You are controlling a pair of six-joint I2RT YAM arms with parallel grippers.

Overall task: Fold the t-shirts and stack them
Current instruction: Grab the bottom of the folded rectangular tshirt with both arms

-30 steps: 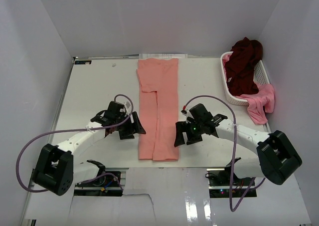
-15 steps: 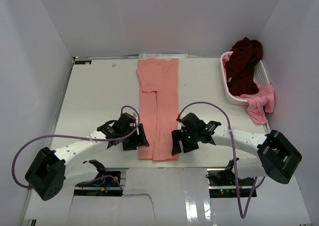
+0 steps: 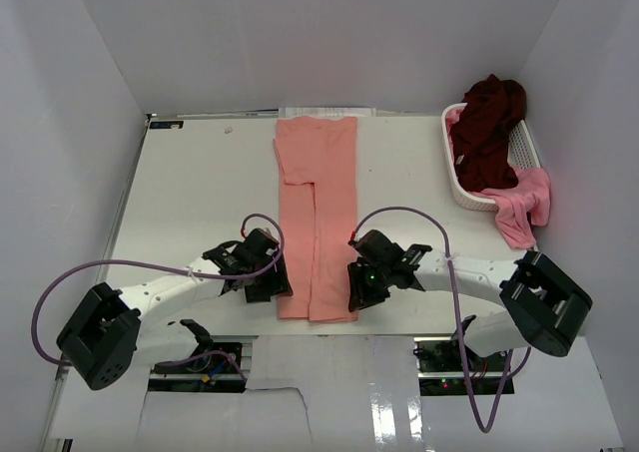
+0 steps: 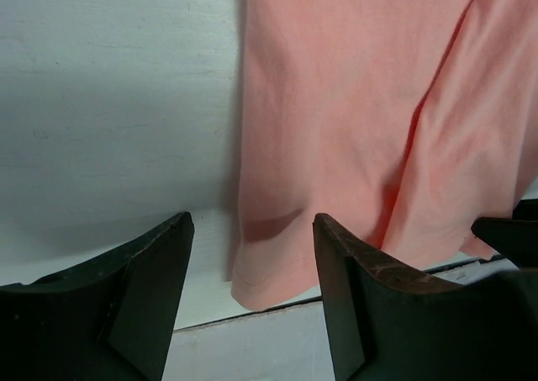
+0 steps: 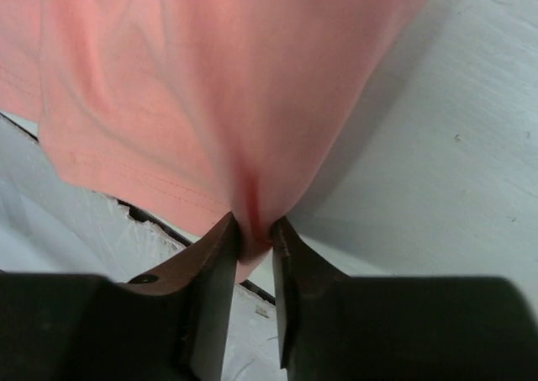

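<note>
At the white tabletop's (image 3: 200, 193) near edge, the right gripper (image 5: 252, 230) pinches the salmon-pink cloth t-shirt's (image 3: 318, 203) hem corner while the left gripper (image 4: 250, 221) gapes over the other, likely for folding.

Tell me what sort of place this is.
Likely a robot test booth, not a home: a white table boxed in by plain white panels, two arms bolted at its near edge, a salmon-pink t-shirt laid out, and a white basket holding other shirts.
</note>
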